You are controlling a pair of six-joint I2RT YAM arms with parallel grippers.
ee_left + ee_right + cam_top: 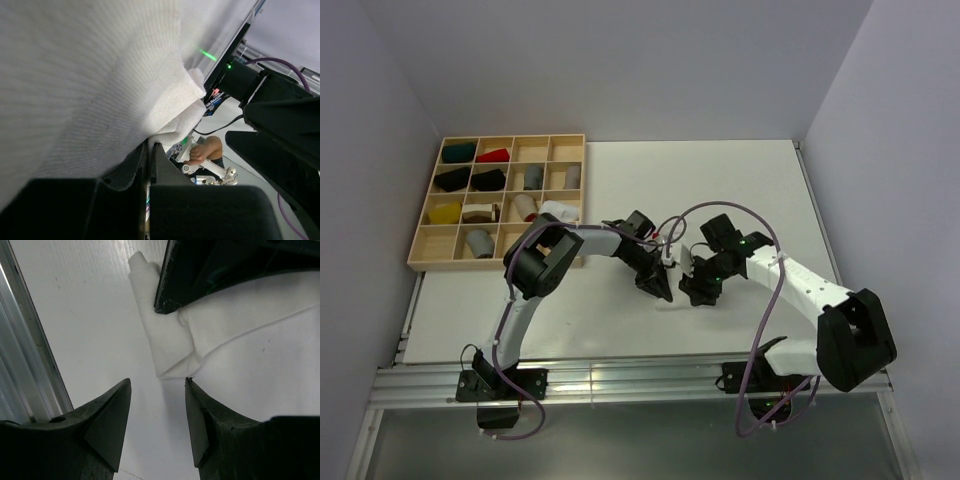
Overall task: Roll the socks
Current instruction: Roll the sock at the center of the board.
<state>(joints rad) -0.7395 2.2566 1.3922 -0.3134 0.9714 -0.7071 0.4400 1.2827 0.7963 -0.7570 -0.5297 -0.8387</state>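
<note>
We log: left gripper (150,150) clamped shut on white sock (170,340) | sock's folded edge on table (90,315), just ahead of right gripper (157,382) | right jaws apart, gripping nothing.

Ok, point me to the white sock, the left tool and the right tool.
white sock (169,340), right wrist view, on its folded corner.
left tool (150,147), left wrist view, between its fingertips pinching the white sock.
right tool (157,384), right wrist view, midway between its open fingertips.

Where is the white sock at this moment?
Near the table centre, between both arms: the shut left pincer pinches the white sock, and the open right pincer hovers beside its folded edge.
</note>
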